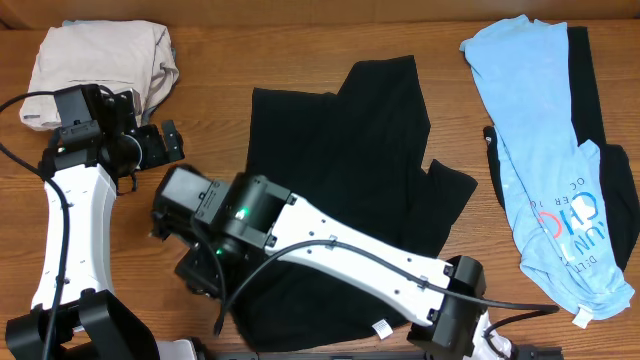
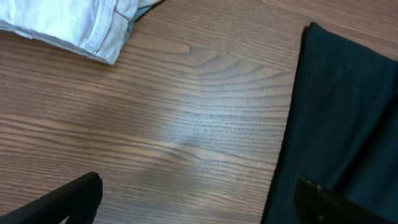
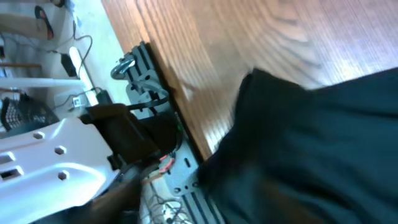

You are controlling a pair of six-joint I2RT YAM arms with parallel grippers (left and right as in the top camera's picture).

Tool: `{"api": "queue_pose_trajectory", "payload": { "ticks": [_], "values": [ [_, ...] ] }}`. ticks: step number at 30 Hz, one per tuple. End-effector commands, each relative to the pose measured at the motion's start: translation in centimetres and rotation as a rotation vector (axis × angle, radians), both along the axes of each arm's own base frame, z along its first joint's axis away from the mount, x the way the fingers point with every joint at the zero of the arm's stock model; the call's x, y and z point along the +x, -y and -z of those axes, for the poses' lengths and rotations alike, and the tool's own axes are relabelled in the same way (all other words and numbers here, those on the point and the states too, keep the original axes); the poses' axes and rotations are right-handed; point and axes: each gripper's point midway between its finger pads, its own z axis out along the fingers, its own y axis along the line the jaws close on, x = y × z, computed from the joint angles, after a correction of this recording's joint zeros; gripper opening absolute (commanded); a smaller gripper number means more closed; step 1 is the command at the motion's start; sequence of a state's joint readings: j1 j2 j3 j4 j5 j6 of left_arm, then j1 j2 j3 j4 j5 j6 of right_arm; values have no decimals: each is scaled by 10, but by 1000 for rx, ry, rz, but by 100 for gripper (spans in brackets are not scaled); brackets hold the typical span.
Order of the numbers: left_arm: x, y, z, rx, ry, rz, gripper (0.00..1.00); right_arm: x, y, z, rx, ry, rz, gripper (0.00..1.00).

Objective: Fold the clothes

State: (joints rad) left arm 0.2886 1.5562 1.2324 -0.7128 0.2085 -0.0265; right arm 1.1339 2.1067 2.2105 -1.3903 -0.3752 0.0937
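Left claw [image 2: 198, 202] spread wide, upper left; right claw [image 1: 198, 272] at lower-left edge of the black T-shirt [image 1: 350, 170], half open and opening.

The T-shirt [image 1: 370, 150] lies spread in the middle of my table [image 1: 220, 60]. The folded trousers [image 1: 100, 55] sit well apart from it in the far left corner, and a second T-shirt [image 1: 540, 140] stretches along the right side (partly on top of another garment [image 1: 588, 90]). My left gripper [image 1: 172, 142] is between the trousers and the T-shirt's left edge, and my right arm [image 1: 350, 255] reaches across the T-shirt's near part to its near left corner.
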Motion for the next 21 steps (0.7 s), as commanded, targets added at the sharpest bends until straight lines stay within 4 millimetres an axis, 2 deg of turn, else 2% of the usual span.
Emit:
{"api": "queue_pose_trajectory", "payload": {
  "ticks": [1,4,6,9,11,13,14,18,19,21],
  "values": [
    [8,-2,-7,10,29,6,100,31,21,-41,62,52,98,78],
    [12,2,-10,0,51,19,100,76,52,-46,19,81,272,79],
    [17,12,-14,-22,74,63,100,107,74,-44,-21,108,389,79],
    [25,48,-18,-6,116,232,100,162,116,-41,-74,159,582,80],
    [34,79,-18,85,135,339,100,207,153,-44,-66,180,720,81],
    [41,99,-16,159,145,395,100,230,177,-46,-61,185,795,82],
    [48,124,-12,228,159,460,100,251,207,-46,-69,184,873,82],
    [63,167,5,298,188,549,100,276,260,-44,-96,171,996,84],
    [68,179,13,300,193,570,100,281,276,-42,-105,165,1031,85],
    [75,194,31,296,193,596,100,285,293,-40,-121,153,1068,86]
  ]
}}
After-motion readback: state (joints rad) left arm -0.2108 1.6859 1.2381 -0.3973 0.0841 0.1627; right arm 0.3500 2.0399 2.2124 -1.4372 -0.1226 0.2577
